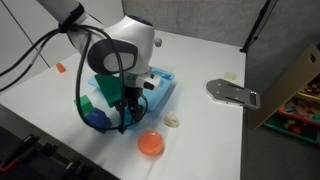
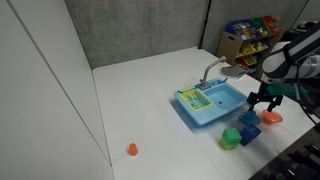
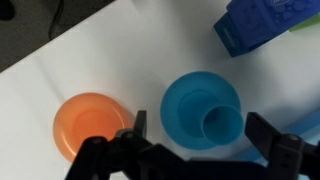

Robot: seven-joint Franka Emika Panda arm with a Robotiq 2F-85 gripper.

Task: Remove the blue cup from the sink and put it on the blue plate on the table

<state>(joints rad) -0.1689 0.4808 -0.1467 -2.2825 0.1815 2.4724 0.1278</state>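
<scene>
In the wrist view the blue cup stands upright on the blue plate, off-centre toward the plate's near right rim. The plate lies on the white table. My gripper is open just above them, its fingers well apart on either side of the cup and not touching it. In both exterior views the gripper hangs beside the light-blue sink. There the gripper only partly hides the cup and plate.
An orange plate lies next to the blue plate. A dark blue block and a green block sit close by. A small orange cup stands far off. A grey flat object lies near the table edge.
</scene>
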